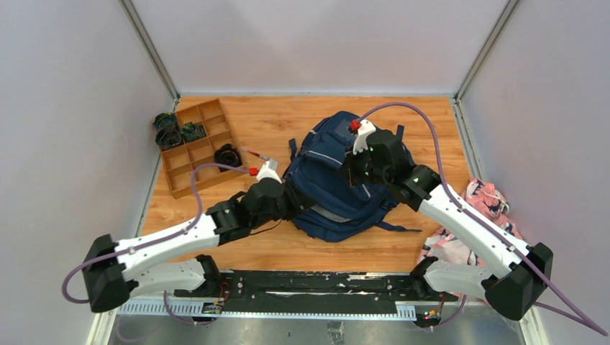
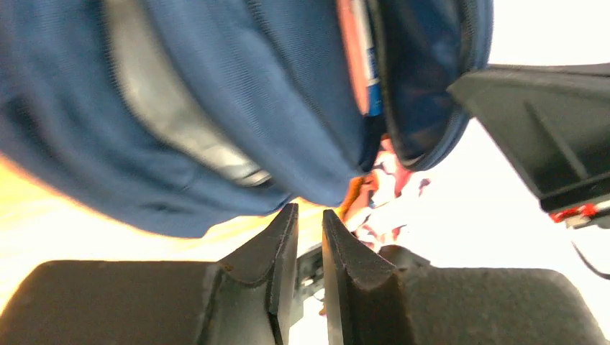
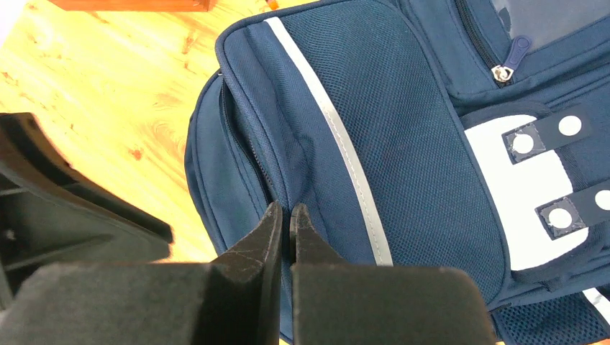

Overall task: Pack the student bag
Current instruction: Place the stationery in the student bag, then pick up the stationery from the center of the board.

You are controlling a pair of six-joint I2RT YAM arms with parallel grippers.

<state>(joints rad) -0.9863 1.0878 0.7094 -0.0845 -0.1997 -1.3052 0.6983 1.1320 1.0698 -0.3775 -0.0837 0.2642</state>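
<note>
The navy student bag lies in the middle of the wooden table, with grey stripes and a white dotted patch. My right gripper is on top of the bag. In the right wrist view its jaws are pinched on a fold of the bag's fabric beside a side zip seam. My left gripper is at the bag's left side. In the left wrist view its jaws stand almost together with nothing between them, just below the bag's raised edge. An orange-edged thing shows inside the bag's opening.
A wooden divided tray stands at the back left with dark bundled items in and beside it. A red-and-white pen lies next to the tray. A pink-and-navy cloth bundle lies at the right edge. White walls enclose the table.
</note>
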